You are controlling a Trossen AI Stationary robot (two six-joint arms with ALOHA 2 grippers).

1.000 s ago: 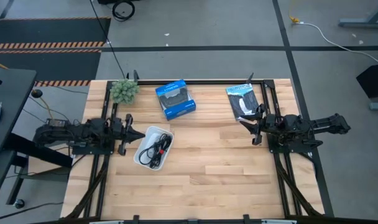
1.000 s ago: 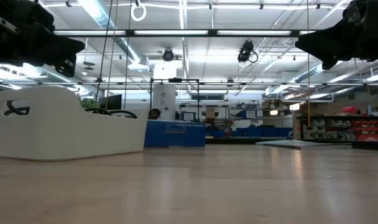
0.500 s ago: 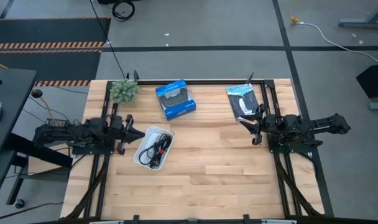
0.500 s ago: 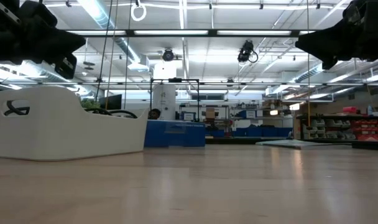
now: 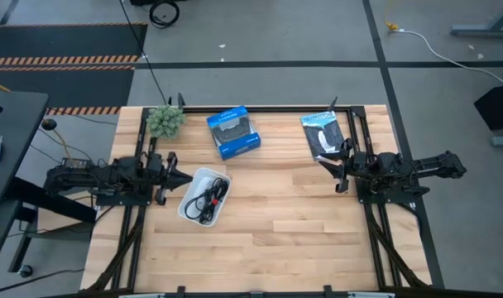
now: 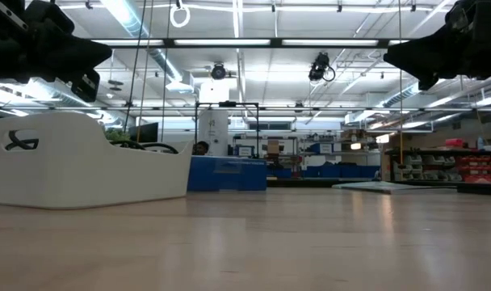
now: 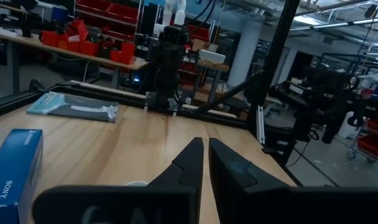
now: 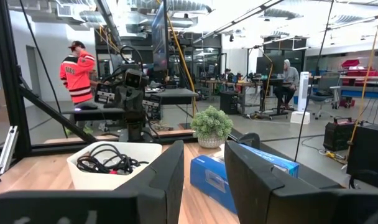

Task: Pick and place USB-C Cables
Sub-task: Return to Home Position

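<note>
Several coiled USB-C cables [image 5: 208, 197], black and one with red, lie in a white tray [image 5: 190, 186] left of the table's middle. They also show in the right wrist view [image 8: 108, 163]. In the low view the tray [image 6: 84, 166] stands at the left, with a cable loop [image 6: 144, 146] above its rim. My left gripper [image 5: 184, 177] hovers shut and empty at the tray's left end; its fingers nearly meet in the left wrist view [image 7: 206, 165]. My right gripper [image 5: 334, 170] hovers open and empty at the table's right side, its fingers parted in its wrist view [image 8: 204, 168].
A blue box [image 5: 233, 132] and a black flat packet [image 5: 323, 132] lie near the far edge. A small green plant [image 5: 165, 121] stands at the far left corner. Bare wood [image 5: 285, 223] spreads between the arms and toward the near edge. People stand in the room beyond the table [image 8: 77, 71].
My left gripper has stayed about where it was. The tray, the cables and my right arm have kept still.
</note>
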